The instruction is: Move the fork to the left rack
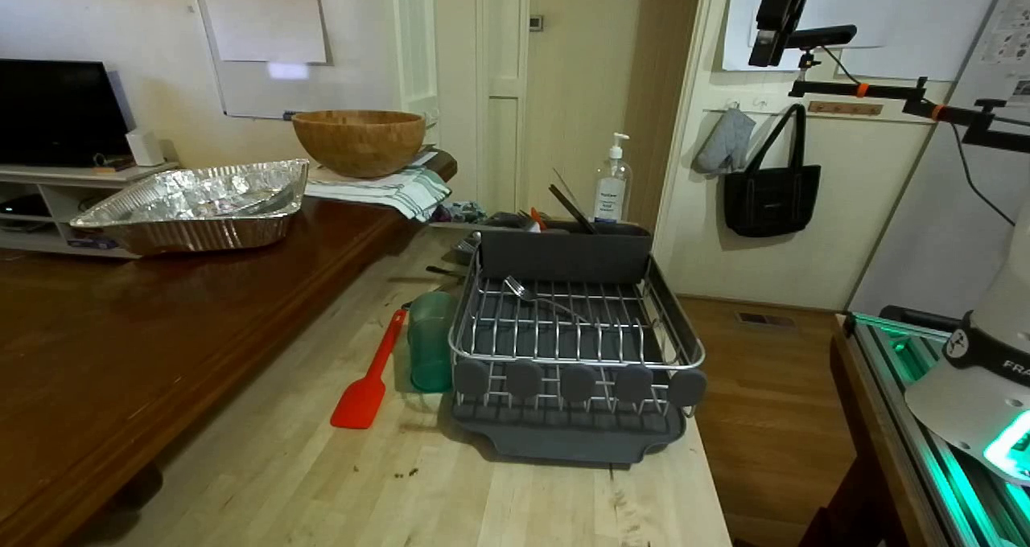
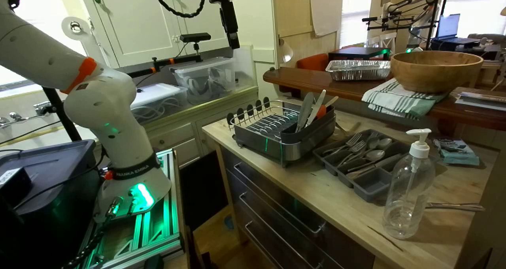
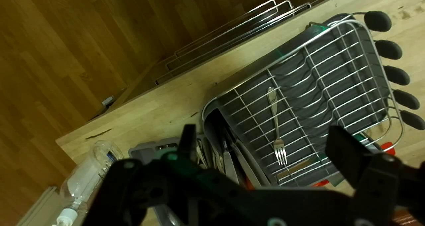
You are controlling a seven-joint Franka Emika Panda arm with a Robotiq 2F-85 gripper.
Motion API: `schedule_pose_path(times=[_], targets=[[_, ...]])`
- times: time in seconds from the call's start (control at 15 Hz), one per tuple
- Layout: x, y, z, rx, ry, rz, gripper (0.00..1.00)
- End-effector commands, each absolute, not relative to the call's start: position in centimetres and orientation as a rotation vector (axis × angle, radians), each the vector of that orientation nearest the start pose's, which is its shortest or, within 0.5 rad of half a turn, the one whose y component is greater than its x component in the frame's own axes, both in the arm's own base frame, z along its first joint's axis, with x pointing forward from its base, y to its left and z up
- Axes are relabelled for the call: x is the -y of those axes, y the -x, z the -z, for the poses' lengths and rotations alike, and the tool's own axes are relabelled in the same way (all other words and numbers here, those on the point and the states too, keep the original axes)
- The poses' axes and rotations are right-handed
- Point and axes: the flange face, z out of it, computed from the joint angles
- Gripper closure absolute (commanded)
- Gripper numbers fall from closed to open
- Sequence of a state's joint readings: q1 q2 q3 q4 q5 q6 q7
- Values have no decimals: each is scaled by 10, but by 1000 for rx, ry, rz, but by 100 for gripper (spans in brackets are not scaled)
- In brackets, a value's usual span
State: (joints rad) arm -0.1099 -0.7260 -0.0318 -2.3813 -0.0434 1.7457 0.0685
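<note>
Fork [image 3: 276, 123], one, lying in one dish rack [image 1: 567, 434], five dark knobs [image 1: 578, 383], two fingers [image 3: 343, 153] wide apart

All three cameras share the dark grey, silver-wired dish rack [image 1: 567, 433]: head-on in an exterior view along the pale wooden counter [image 1: 418, 499], and obliquely from the opposite end in an exterior view, a clear plastic pump bottle [image 2: 408, 194] near the lens. The wrist view looks steeply down.
</note>
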Motion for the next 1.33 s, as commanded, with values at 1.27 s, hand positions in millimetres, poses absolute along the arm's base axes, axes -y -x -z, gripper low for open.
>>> schedule_pose_path(times=[1.27], targets=[[210,-493,-415,-439,3089,-66,0]])
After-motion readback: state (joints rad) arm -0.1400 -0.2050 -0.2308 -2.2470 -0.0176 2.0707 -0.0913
